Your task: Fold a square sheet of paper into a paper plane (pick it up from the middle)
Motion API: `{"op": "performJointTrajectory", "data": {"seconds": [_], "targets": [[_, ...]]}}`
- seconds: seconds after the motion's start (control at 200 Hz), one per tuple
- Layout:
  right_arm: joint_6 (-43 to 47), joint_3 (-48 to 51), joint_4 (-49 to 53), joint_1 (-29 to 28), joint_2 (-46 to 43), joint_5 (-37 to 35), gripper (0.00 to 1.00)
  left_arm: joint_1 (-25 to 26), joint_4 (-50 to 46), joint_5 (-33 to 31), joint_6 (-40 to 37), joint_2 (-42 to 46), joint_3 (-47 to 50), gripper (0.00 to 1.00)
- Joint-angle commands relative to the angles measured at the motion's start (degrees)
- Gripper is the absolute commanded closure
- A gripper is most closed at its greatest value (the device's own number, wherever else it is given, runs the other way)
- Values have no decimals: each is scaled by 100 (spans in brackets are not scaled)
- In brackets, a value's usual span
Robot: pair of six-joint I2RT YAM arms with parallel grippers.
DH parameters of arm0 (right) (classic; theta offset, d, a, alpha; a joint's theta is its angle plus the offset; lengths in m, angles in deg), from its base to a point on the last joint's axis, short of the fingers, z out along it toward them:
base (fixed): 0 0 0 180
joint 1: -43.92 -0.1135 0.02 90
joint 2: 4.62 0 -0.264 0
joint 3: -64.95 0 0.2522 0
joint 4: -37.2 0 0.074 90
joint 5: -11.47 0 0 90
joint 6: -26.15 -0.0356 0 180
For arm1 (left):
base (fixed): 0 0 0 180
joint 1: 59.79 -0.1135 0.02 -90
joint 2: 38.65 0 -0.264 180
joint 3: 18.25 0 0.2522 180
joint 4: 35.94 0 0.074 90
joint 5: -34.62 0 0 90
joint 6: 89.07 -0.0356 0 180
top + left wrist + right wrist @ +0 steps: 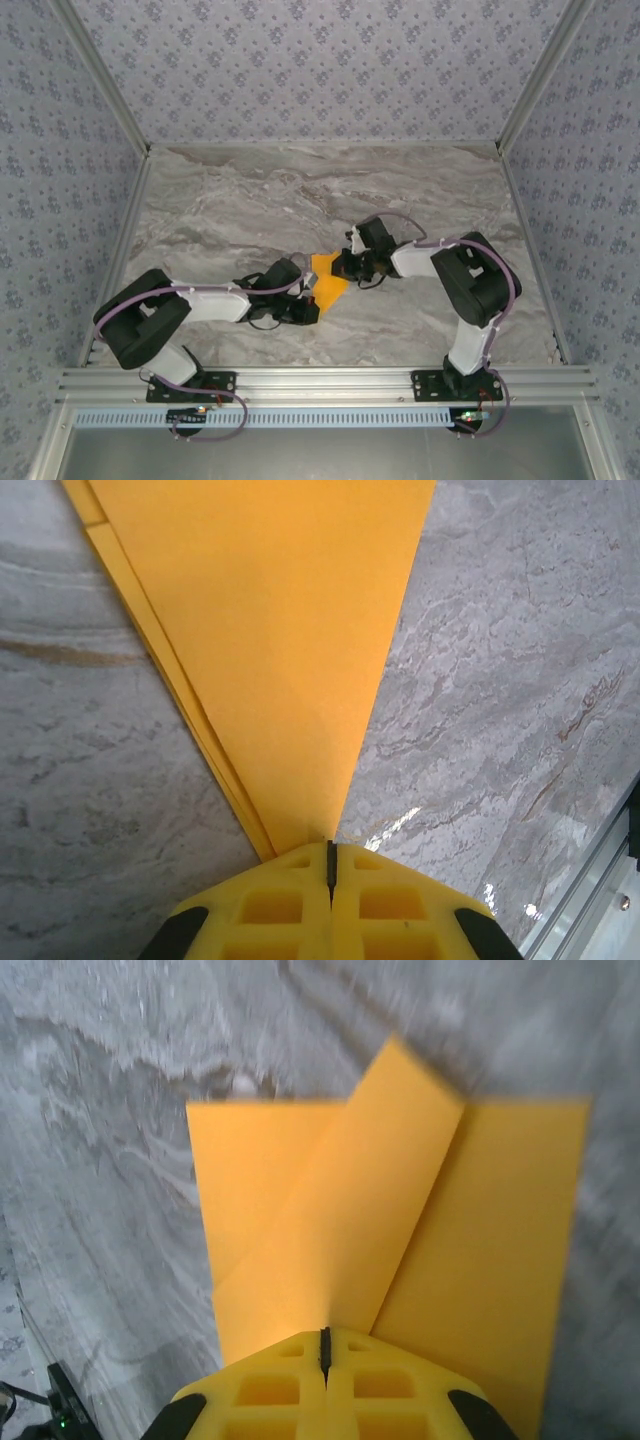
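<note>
The orange sheet of paper (pixel 328 272) lies folded near the middle of the marble table, between my two grippers. In the left wrist view the paper (pixel 280 660) is a layered wedge that narrows to a point. That point runs into the closed seam of my left gripper (pixel 330 852), whose jaws are shut on it. In the right wrist view the paper (pixel 330 1220) shows a diagonal flap folded over a flat rectangle. My right gripper (pixel 323 1338) is shut and pressing on top of the flap. From above, the left gripper (pixel 308 293) is at the paper's lower left and the right gripper (pixel 345 265) at its right.
The grey marble tabletop (pixel 300 190) is walled by patterned panels on three sides. An aluminium rail (pixel 320 380) carrying both arm bases runs along the near edge, and the same rail (pixel 600 880) shows in the left wrist view.
</note>
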Motion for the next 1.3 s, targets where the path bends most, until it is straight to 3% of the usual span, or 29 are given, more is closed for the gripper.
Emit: {"op": "performJointTrajectory", "data": {"seconds": [0.0, 0.31, 0.435, 0.615, 0.735, 0.839, 1.154, 1.294], "targets": [[434, -342, 455, 370, 314, -396, 99, 45, -787, -90, 14, 2, 237, 100], [641, -894, 1522, 567, -264, -983, 97, 37, -1019, -262, -170, 199, -195, 98], [282, -609, 1543, 407, -832, -1113, 90, -17, -1041, -396, -110, 518, -510, 77], [-581, 206, 795, 119, -1456, -808, 62, -332, -1098, -1035, 290, 1195, -600, 43], [-1101, 561, 245, -118, -1515, -665, 53, -702, -1245, -1390, 491, 1576, -454, 27], [-1335, 582, 59, -350, -1347, -719, 52, -1052, -1393, -1392, 692, 1668, -381, 17], [-1507, 346, -106, -634, -632, -835, 56, -1484, -1489, -1102, 812, 1580, -308, 9], [-1478, 292, -344, -675, -422, -686, 63, -1510, -1514, -1094, 803, 1572, -291, 7]]}}
